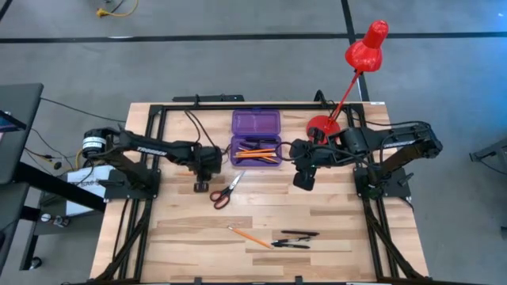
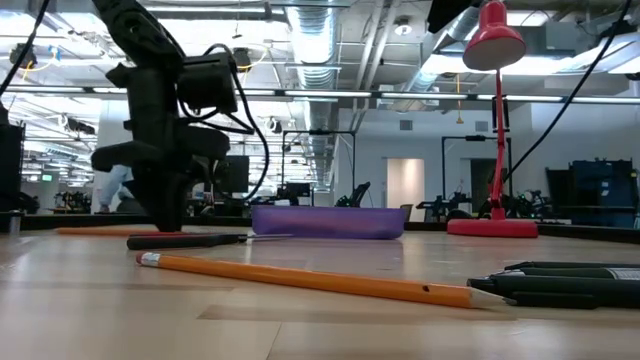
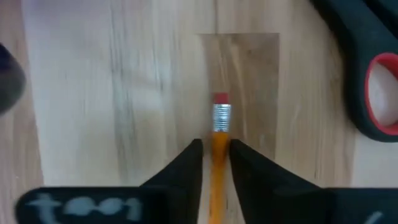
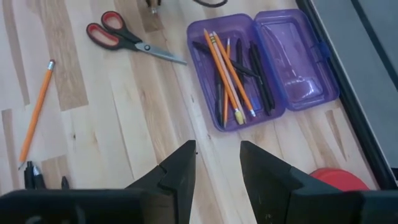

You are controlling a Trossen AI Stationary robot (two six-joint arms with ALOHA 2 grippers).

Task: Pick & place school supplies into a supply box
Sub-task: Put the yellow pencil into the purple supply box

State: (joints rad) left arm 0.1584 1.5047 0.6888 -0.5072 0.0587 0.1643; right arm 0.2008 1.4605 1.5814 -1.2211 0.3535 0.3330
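The open purple supply box [image 1: 256, 136] lies at the far middle of the table with several pencils and pens inside [image 4: 231, 65]. My left gripper [image 1: 200, 184] points down just left of the red-handled scissors [image 1: 226, 190] and is closing on an orange pencil [image 3: 220, 134]. My right gripper [image 1: 303, 178] is open and empty above the table, right of the box's near corner. Another pencil [image 1: 249, 236] and black pens [image 1: 293, 237] lie flat near the front edge. No triangular ruler shows. My left gripper has the pencil's shaft [image 3: 219, 144] between its two closing fingers, not yet pinched, a short way below the metal ferrule and red eraser [image 3: 221, 99]. The fingers come from above, pointing down. The eraser end sticks out past the fingertips, close over the wood; whether it is lifted I cannot tell.
A red desk lamp stands with its base [image 1: 321, 127] right of the box and its head [image 1: 367, 49] beyond the far edge. Black frame rails run along the table's left, right and far sides. The scissors' handle [image 3: 373, 93] lies close beside that pencil.
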